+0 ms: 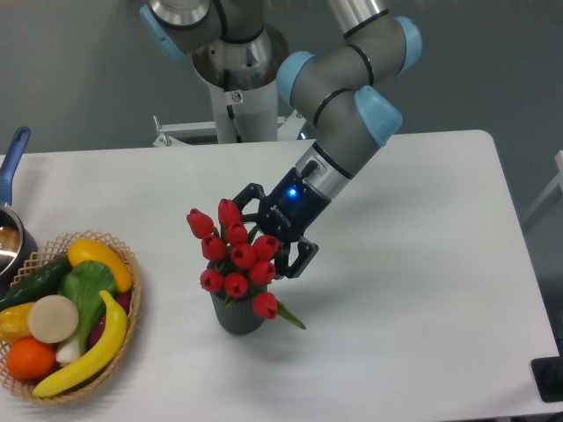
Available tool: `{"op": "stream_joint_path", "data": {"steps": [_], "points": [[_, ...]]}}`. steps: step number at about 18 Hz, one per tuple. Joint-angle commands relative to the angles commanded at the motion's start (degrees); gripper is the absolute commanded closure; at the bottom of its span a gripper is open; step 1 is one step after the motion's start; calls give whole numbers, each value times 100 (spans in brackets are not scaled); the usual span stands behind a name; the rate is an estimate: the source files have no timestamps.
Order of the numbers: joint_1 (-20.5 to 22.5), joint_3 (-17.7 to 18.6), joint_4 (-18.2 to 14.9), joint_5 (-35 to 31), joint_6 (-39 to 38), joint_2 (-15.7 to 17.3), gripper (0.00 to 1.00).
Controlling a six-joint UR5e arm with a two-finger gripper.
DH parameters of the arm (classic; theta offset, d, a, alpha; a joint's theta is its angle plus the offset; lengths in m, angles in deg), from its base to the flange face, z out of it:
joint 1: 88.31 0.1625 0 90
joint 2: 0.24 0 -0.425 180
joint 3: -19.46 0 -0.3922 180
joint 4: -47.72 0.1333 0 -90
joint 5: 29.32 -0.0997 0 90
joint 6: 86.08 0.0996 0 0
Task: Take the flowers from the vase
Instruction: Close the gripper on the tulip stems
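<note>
**Tabletop contents**

White tabletop (422,290) with rounded corners. Dark grey ribbed vase (236,318) stands left of centre. Wicker basket (132,303) sits at the front-left. Blue-handled pot (10,230) at the left edge, partly cut off.
</note>
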Motion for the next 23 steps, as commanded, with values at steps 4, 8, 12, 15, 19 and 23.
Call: {"op": "stream_joint_path", "data": {"steps": [4, 8, 12, 15, 19, 23], "points": [[0, -26, 0, 0, 0, -44, 0], [-70, -26, 0, 0, -17, -88, 0], [-79, -44, 70, 44, 0, -106, 0], [-88, -53, 79, 114, 0, -106, 0], [-88, 0, 79, 123, 0, -97, 5], [-88, -9, 88, 219, 0, -79, 23]]}}
